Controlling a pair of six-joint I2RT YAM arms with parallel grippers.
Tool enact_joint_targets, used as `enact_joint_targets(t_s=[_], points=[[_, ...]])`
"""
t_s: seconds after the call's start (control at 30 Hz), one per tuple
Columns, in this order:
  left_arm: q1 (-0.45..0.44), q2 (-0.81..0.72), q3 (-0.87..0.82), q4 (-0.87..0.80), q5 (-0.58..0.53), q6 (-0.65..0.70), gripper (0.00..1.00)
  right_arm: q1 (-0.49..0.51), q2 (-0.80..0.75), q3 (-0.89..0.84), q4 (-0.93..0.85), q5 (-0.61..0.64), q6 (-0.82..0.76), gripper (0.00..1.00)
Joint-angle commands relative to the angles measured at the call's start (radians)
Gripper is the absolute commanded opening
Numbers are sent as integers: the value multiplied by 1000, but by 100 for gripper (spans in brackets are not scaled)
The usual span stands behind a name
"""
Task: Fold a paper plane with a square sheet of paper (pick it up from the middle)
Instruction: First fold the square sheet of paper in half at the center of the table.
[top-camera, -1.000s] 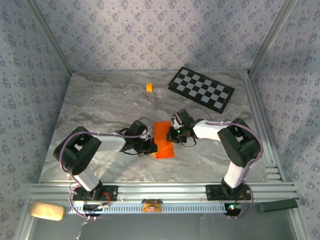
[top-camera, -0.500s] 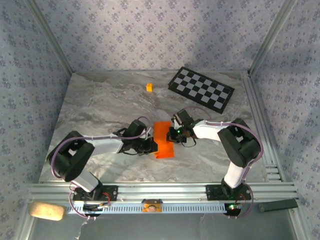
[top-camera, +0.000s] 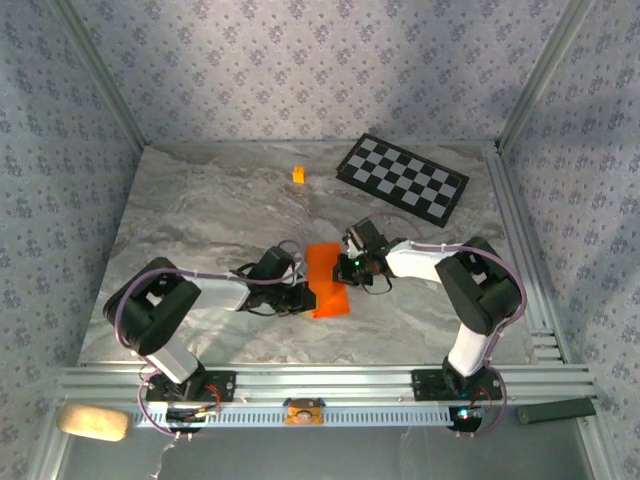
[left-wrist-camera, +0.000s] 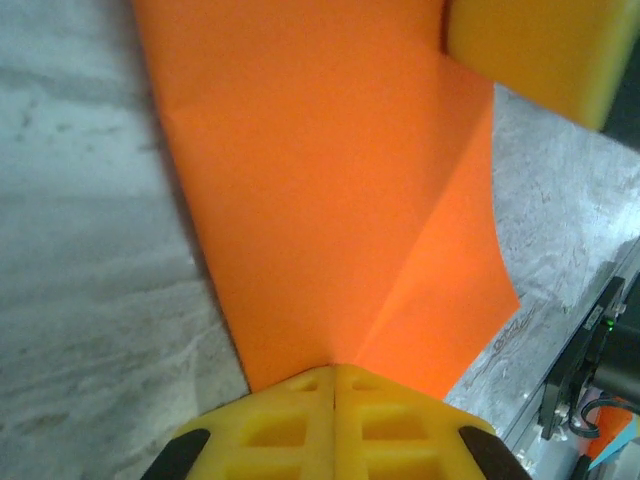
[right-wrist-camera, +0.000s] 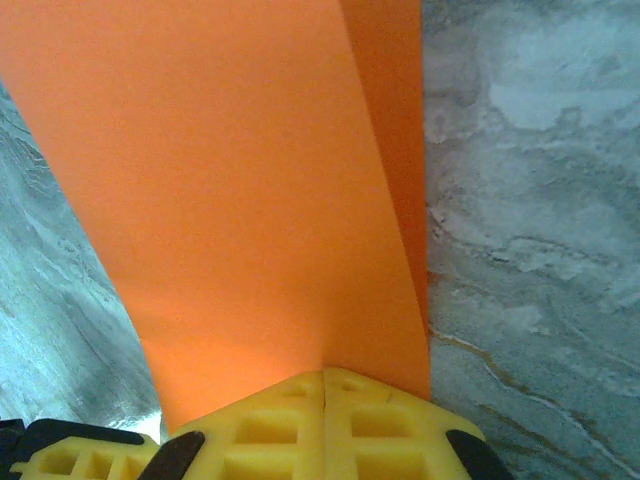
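Note:
The square sheet of paper is bright orange and folded into a long strip lying on the marble table. My left gripper meets its near left edge. In the left wrist view the yellow jaws are shut at the paper, and a crease runs up and right from the tips. My right gripper meets the right edge. Its jaws are shut at the paper, with a folded layer along the right side.
A small orange-yellow cube sits at the back of the table. The black-and-white checkered board lies at the back right. Patterned walls and metal rails bound the table. A finger of the right gripper shows at the top right of the left wrist view.
The left arm's elbow swung down and back up, and its gripper shifted slightly nearer along the paper's left edge. The right arm and paper stayed nearly still.

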Motion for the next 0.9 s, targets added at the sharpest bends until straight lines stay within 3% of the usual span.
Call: enact_joint_targets(t_s=[0.0,0.53,0.73,0.87], points=[[-27,-23,-76,-158,-23,50,6,7,82,-72,-181,152,9,0],[-114,-167,11,-337,-168,151,9,12,88,-73,-180,154,10,0],[-108,-292,22,-289,-216,102,11,13,86,-76,-177,153,12,0],[-70,-236,63,-214,-153,77,11,13,88,-73,-175,152,13,0]])
